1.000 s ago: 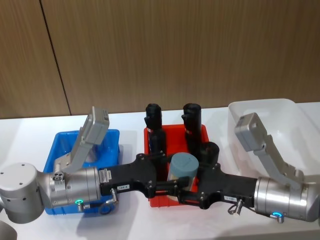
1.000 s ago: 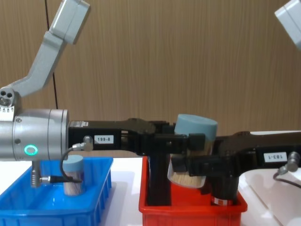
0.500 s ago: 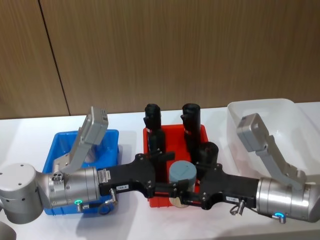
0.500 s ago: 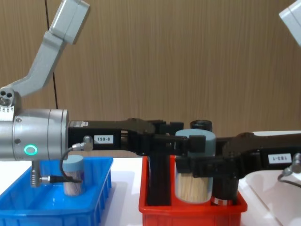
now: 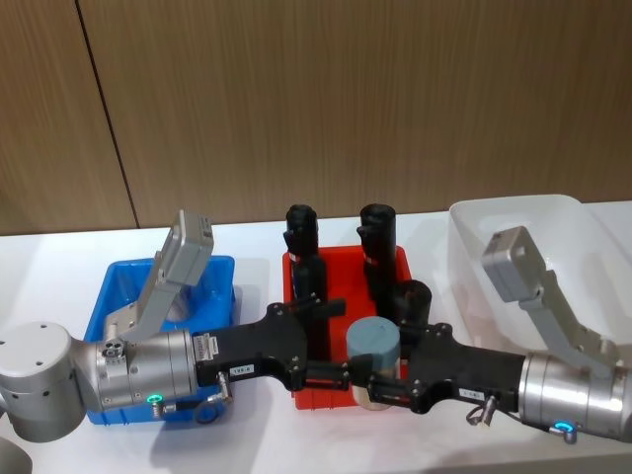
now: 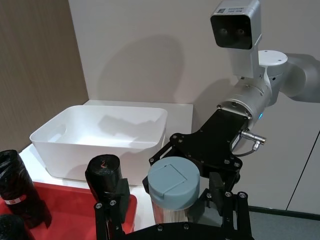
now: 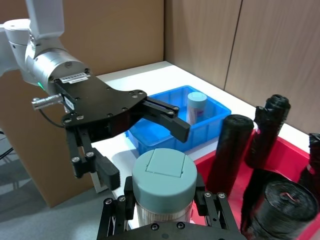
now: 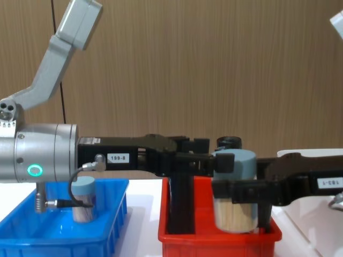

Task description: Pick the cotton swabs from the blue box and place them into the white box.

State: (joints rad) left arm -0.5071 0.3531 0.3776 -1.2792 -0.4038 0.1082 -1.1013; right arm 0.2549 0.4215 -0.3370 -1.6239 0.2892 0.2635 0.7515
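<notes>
Right gripper (image 7: 164,207) clamps the cotton swab tub (image 7: 164,180), left gripper (image 7: 145,152) spread apart; carry it level, in front of the black rolls (image 5: 376,237), to the white box (image 5: 513,204).

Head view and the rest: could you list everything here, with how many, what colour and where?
Held swab tub: one, clear with a grey-blue lid, at the red bin's front edge.
Second swab tub: one, same colours, standing in the blue box.
Blue box: one, blue, left.
Red bin: one, red, middle.
Black rolls: four, black, in the red bin.
White box: one, translucent white, right.
Left end effector: black, open beside the held tub.
Right end effector: black, gripping it.
</notes>
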